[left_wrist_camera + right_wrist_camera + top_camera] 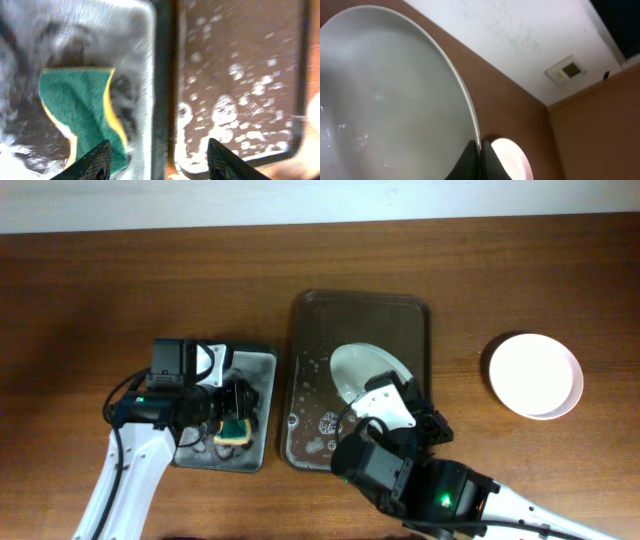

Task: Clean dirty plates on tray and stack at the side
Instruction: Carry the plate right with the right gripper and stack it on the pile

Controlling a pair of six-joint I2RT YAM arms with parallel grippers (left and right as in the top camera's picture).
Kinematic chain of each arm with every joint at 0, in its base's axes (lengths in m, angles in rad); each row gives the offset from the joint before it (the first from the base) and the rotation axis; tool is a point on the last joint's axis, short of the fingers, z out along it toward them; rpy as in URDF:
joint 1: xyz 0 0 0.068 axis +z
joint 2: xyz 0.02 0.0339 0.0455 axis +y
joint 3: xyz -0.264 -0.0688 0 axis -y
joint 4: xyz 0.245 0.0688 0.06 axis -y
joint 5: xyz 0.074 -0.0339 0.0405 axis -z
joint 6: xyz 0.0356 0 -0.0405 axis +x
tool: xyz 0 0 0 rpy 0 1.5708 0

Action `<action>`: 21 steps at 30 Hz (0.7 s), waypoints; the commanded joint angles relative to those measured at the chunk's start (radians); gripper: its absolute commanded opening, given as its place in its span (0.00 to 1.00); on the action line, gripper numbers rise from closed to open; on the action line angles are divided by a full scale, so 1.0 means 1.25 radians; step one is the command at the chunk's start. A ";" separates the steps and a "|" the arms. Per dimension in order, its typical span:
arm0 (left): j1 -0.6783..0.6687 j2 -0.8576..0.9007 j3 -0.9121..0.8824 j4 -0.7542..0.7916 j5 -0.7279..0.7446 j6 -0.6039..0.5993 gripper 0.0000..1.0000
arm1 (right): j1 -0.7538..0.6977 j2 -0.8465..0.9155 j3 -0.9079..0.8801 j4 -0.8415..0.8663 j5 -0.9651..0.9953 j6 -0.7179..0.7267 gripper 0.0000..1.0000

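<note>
Round white plate (pixel 355 365), rim pinched in the right gripper (pixel 481 155), tilts over the dark brown rectangular tray (pixel 400 310); side pile of white plates (pixel 535 375) lies at 3 o'clock, right arm nearer; left gripper (pixel 160 162) spread above green sponge (pixel 80 110).

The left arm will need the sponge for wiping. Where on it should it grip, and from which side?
Take the sponge from straight above, at its middle, fingers closing on the two yellow-edged sides. It lies green face up in the small tray, whose raised rim probably blocks a sideways approach. The open left gripper would first need to shift over it.
</note>
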 commanded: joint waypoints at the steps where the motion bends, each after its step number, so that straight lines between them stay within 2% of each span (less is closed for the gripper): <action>1: 0.004 -0.068 0.030 -0.023 0.049 0.002 0.73 | -0.062 -0.001 0.003 0.023 -0.090 0.059 0.04; 2: 0.004 -0.076 0.030 -0.023 0.049 0.002 0.98 | -0.076 -0.001 0.003 0.021 -0.112 0.060 0.04; 3: 0.004 -0.076 0.030 -0.023 0.048 0.002 1.00 | -0.091 -0.001 0.003 0.022 -0.129 0.074 0.04; 5: 0.004 -0.075 0.029 -0.023 0.048 0.002 1.00 | -0.141 -0.001 0.003 0.028 -0.247 0.144 0.04; 6: 0.004 -0.075 0.029 -0.023 0.049 0.002 1.00 | -0.194 -0.001 0.003 0.031 -0.364 0.149 0.04; 10: 0.004 -0.075 0.029 -0.023 0.049 0.002 1.00 | -0.366 -0.003 0.003 0.047 -0.596 0.161 0.04; 12: 0.004 -0.075 0.029 -0.023 0.048 0.002 1.00 | -0.507 -0.003 0.003 0.046 -0.809 0.159 0.04; 14: 0.004 -0.075 0.029 -0.023 0.049 0.002 1.00 | -0.641 -0.003 0.003 0.049 -0.937 0.154 0.04; 18: 0.004 -0.075 0.029 -0.023 0.049 0.002 1.00 | -0.982 0.003 0.003 0.075 -1.085 0.157 0.04; 21: 0.004 -0.075 0.029 -0.023 0.048 0.002 1.00 | -1.231 0.046 0.003 0.133 -1.092 0.228 0.04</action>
